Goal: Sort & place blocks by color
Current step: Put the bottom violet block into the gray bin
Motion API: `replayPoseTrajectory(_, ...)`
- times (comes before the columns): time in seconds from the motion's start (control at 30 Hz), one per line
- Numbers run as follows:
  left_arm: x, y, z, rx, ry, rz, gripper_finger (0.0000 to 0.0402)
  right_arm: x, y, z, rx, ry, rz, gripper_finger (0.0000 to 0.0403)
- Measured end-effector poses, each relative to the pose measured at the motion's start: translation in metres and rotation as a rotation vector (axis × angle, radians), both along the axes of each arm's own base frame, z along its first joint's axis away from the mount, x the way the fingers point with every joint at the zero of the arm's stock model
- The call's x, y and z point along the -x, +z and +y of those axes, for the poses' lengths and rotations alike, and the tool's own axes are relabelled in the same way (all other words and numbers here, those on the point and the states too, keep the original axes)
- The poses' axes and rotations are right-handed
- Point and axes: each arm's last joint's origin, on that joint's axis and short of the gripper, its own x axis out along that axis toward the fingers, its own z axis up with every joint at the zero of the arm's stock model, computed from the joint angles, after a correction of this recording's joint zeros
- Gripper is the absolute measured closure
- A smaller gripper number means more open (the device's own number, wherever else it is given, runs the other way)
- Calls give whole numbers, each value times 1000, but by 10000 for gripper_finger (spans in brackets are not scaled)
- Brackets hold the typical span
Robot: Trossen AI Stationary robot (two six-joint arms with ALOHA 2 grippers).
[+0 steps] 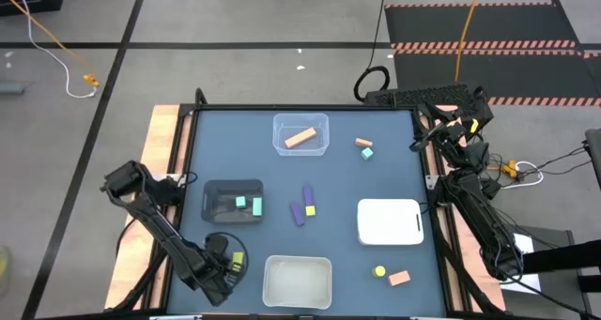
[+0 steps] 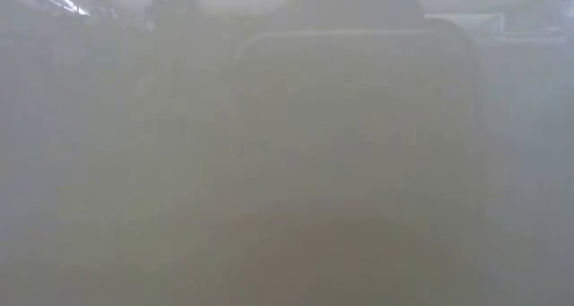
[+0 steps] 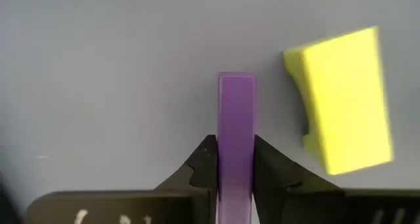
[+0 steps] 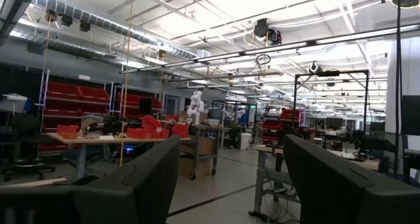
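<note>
My left gripper is at the table's near left corner, shut on a purple bar. A yellow-green block lies on the table right beside it. Other blocks: an orange bar in the far clear container, an orange and a teal piece, two teal pieces in the black tray, purple bars mid-table, a yellow-green round piece and an orange block. My right gripper is open, held off the table's far right edge. My left gripper pinches the purple bar between its two fingers, one on each long side near the bar's end. The fingers lie along the bar, which sticks out forward past their tips. The view looks down on the table. Whether the bar is lifted clear, I cannot tell.
A black tray sits left of centre, a white tray to the right, a clear container at the near edge and another at the far edge. The low view shows only fog.
</note>
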Motion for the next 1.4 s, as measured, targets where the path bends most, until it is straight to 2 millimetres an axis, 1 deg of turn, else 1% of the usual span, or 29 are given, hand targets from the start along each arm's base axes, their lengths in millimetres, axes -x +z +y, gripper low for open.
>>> replayPoseTrajectory(0.1, -4, 17, 7, -62, -63, -41, 332, 0, 0, 0, 0, 0, 0, 140)
replayPoseTrajectory(0.2, -14, 33, 15, -143, -180, -151, 322, 0, 0, 0, -1, 0, 0, 140)
replayPoseTrajectory(0.33, -31, 47, 29, -320, -384, -260, 334, 0, 0, 0, -2, 0, 1, 140)
replayPoseTrajectory(0.4, -41, 54, 37, -433, -494, -298, 341, 0, 0, 0, -5, 0, 2, 140)
replayPoseTrajectory(0.5, -61, 61, 48, -606, -646, -346, 341, 0, -1, 0, -6, 0, 2, 140)
replayPoseTrajectory(0.63, -90, 69, 61, -787, -764, -410, 325, 0, -1, 0, -6, 0, 2, 140)
replayPoseTrajectory(0.77, -114, 79, 72, -911, -793, -468, 331, 0, -1, 0, -6, 0, 2, 140)
replayPoseTrajectory(0.83, -123, 85, 76, -977, -778, -497, 340, 0, -1, 0, -6, 0, 2, 140)
replayPoseTrajectory(0.93, -132, 94, 78, -1057, -740, -546, 342, 0, -1, 0, -6, 0, 2, 140)
replayPoseTrajectory(1.13, -140, 106, 76, -1127, -737, -608, 330, 0, -1, 0, -6, 0, 2, 140)
replayPoseTrajectory(1.3, -140, 108, 73, -1131, -739, -628, 340, 0, -1, 0, -6, 0, 2, 140)
replayPoseTrajectory(1.4, -141, 108, 72, -1099, -732, -659, 340, 0, -1, 0, -6, 0, 2, 140)
